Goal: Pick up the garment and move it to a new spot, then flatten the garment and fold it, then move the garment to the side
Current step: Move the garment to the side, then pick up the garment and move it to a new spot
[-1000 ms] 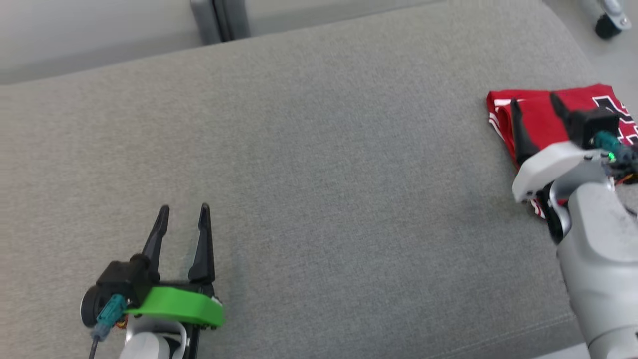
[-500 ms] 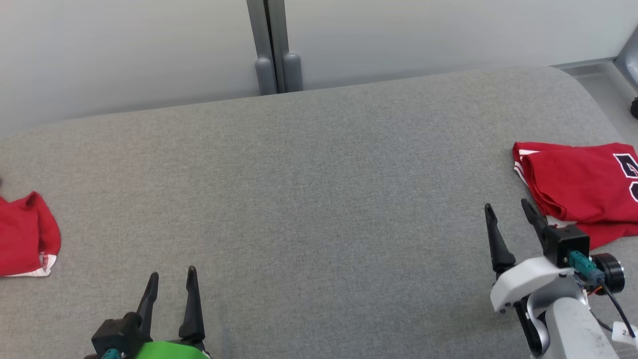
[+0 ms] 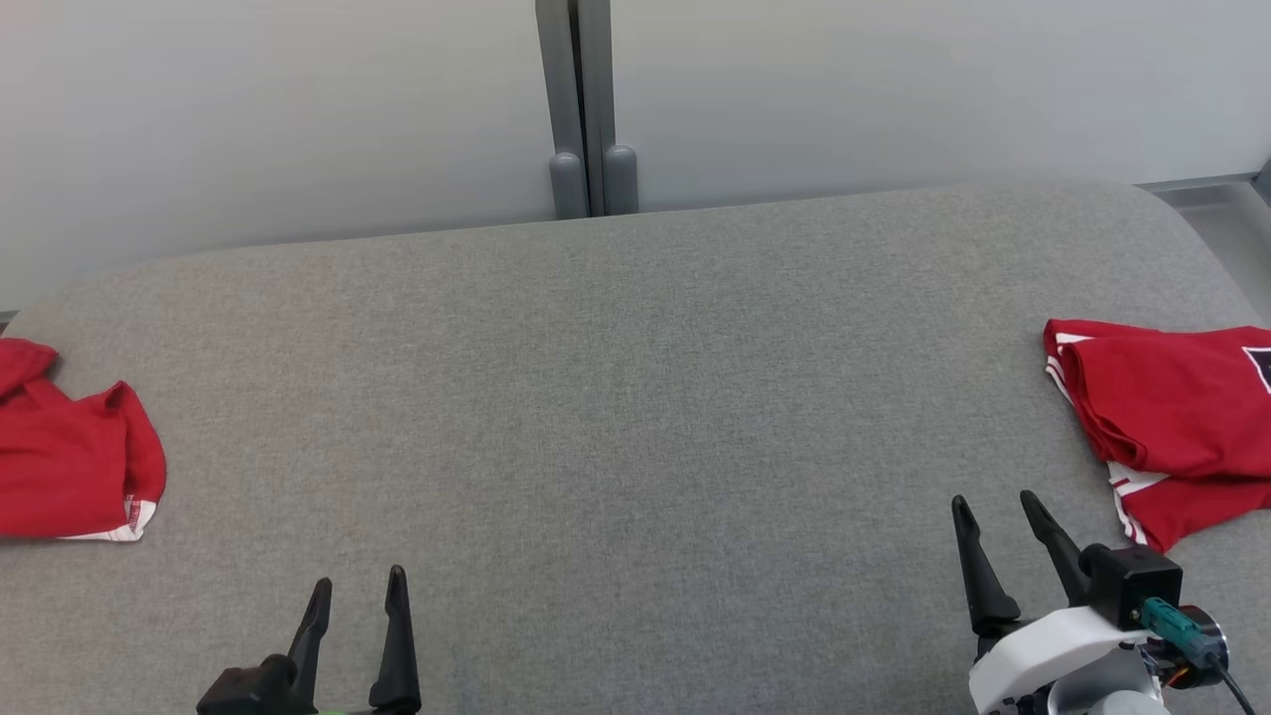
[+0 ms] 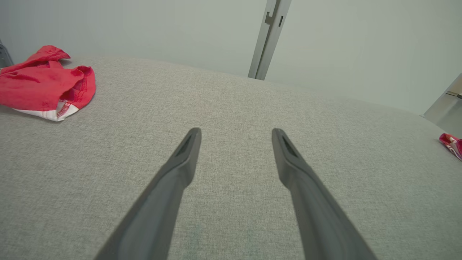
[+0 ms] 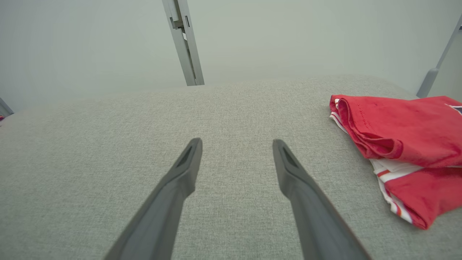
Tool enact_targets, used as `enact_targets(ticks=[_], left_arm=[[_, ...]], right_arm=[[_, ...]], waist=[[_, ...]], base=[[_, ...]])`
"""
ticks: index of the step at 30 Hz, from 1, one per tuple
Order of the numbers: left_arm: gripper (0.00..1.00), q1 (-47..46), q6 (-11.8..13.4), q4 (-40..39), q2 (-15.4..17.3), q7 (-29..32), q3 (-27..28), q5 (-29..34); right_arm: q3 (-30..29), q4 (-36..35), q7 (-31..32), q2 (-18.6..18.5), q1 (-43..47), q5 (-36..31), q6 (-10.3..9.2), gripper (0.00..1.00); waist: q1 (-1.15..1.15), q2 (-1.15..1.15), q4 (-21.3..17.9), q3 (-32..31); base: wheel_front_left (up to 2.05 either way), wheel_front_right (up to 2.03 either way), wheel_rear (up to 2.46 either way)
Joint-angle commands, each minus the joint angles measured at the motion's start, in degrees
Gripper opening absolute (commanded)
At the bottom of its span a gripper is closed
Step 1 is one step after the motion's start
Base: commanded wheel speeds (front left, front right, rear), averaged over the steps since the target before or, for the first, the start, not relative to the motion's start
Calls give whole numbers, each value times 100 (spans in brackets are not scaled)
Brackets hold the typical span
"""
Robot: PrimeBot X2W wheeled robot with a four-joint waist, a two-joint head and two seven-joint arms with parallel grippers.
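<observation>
You have the folded red garment [image 3: 1172, 437] lying at the right end of the grey padded surface [image 3: 635, 397]. White striped trim shows along its left and near edges, and its right part runs out of the head view. Your right gripper [image 3: 993, 500] is just beside the garment's near left corner, fingers spread apart, empty and clear of the cloth. Your left gripper [image 3: 359, 580] sits at the near left, fingers likewise apart and holding nothing, over bare grey fabric. A crumpled red garment [image 3: 74, 467] lies at the left end, well apart from both grippers. A grey post [image 3: 586, 109] stands against the pale wall beyond the far edge.
</observation>
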Motion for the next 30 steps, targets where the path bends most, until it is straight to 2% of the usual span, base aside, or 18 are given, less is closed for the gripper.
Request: enact_targets(ticks=[1, 15, 18, 22, 30], left_arm=[[100, 37, 32, -8, -2, -2, -10, -46], [100, -120, 56, -11, -1, -2, -102, -32], [100, -173, 28, 26, -1, -2, -147, 9], [100, -276, 2, 58, 2, -2, -200, 31], [100, -365, -18, 81, 9, -2, -131, 145]], right_arm=[[27, -36, -25, -18, 68, 36, -9, 100], [59, -131, -24, -18, 66, 82, -9, 100], [41, -172, -24, -18, 81, 97, -9, 100], [-5, -234, -24, -18, 105, 110, -9, 100], [172, -259, -24, -17, 75, 223, -9, 100]], waist=[[0, 0, -7, -3], [0, 0, 9, -23], [0, 0, 107, -44], [0, 0, 448, -99], [0, 0, 1519, -149]], base=[[0, 0, 0], [0, 0, 0], [0, 0, 0], [0, 0, 0], [0, 0, 0]])
